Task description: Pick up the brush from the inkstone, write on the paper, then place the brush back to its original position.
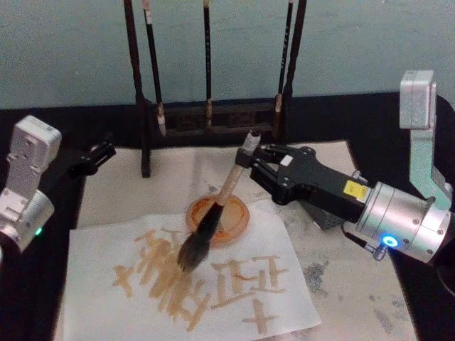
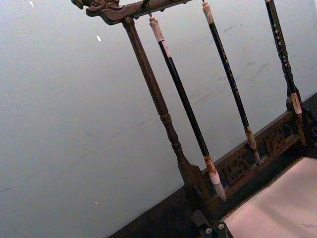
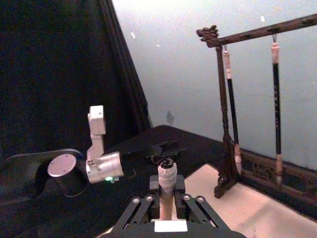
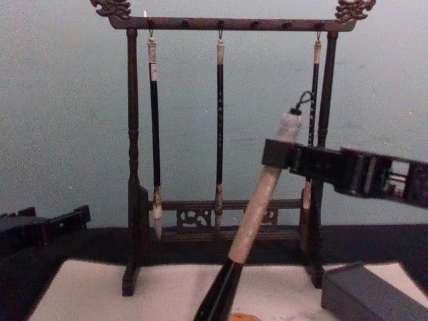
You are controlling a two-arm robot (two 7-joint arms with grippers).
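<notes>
Before a pale blue wall [image 1: 355, 42], the black table [image 1: 355, 121] carries the paper [image 1: 295, 302], marked with orange strokes. We see the right gripper [image 1: 250, 162] clamped on the tilted brush [image 1: 220, 206], whose bristles are over the paper. The inkstone [image 4: 364, 294] lies at the table's right. The left gripper [image 1: 99, 153] rests at the table's left, open and empty.

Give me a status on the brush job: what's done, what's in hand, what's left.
Done: the brush is off the inkstone, and orange strokes cover the paper. In hand: the right gripper is shut on the brush's handle, which is tilted, with the bristles over the strokes. Left: finish writing, then lay the brush back on the inkstone. The left gripper sits parked on the left side.
</notes>
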